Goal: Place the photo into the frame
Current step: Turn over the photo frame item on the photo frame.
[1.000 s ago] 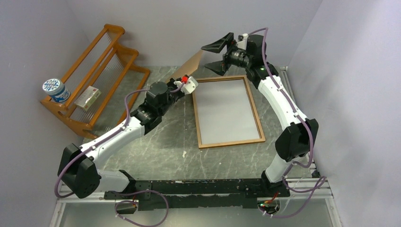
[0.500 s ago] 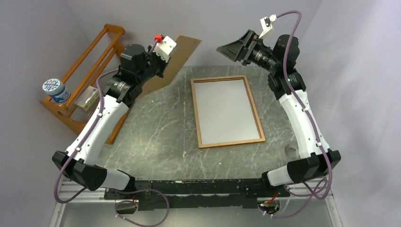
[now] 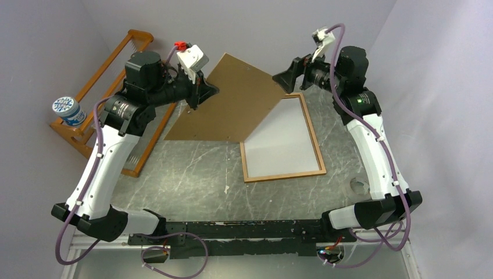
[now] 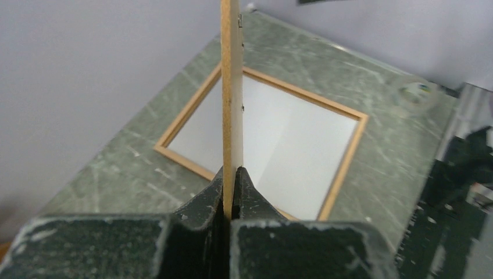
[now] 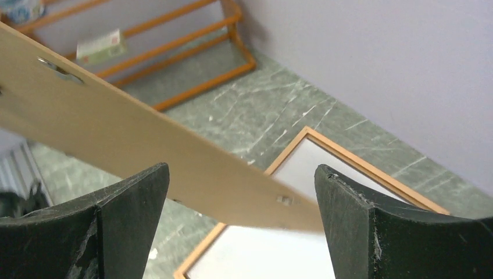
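At the far left, an orange wooden rack point(image 3: 139, 36) is stood against the wall, and a blue-and-white tin point(image 3: 65, 109) is seated on it. Next, the left jaws are clamped shut on the edge of a plain brown backing board point(image 3: 232, 99), which is held tilted in the air above the bench point(image 3: 192, 174). To the right of centre, the frame point(image 3: 285, 175) is laid flat on the bench, its far-left part covered by the board in the overhead view. It is filled by a pale surface; whether that is the photo face down cannot be told. At the right, the right jaws are spread wide with nothing gripped, and the board's edge is seen across the gap between them.
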Motion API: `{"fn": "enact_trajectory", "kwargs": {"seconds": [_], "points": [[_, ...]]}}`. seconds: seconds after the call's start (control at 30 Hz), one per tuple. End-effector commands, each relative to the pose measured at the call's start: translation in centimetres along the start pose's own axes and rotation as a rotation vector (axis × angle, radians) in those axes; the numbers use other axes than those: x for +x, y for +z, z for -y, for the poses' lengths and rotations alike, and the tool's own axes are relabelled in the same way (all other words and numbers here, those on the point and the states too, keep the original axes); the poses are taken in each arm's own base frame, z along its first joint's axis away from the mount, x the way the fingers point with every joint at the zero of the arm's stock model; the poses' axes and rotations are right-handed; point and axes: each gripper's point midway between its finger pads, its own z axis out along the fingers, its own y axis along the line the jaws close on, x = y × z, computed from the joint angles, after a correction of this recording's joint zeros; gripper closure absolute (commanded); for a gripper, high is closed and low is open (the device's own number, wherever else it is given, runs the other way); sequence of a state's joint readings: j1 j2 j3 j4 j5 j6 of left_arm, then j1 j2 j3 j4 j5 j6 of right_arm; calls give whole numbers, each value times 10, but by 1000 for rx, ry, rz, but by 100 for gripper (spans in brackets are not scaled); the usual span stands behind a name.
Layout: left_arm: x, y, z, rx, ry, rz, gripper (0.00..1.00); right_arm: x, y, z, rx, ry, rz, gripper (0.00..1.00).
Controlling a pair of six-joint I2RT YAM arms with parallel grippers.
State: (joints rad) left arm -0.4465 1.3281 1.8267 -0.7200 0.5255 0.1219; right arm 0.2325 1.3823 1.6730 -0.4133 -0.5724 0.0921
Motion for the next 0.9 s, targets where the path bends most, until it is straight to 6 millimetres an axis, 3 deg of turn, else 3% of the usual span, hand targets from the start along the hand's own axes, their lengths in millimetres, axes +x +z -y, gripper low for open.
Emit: {"fn": "enact_trajectory", "kwargs": {"seconds": [0.0, 0.27, 0.4, 0.63, 0.8, 0.87], "points": [[-35, -27, 56, 253, 22, 115, 97, 5, -13, -30, -204, -229, -54, 1], [-38, -35, 87, 453, 34, 141, 98, 31, -38, -82, -545, -186, -168, 2], [-40, -37, 93, 487, 39, 152, 97, 44, -42, -89, -595, -121, -204, 10], [-42, -34, 89, 474, 29, 155, 97, 50, -53, -99, -629, -76, -217, 47], [-42, -27, 77, 395, 8, 155, 92, 50, -57, -101, -624, -84, -215, 99], [-41, -24, 70, 356, -2, 152, 89, 51, -58, -101, -616, -87, -215, 100]]}}
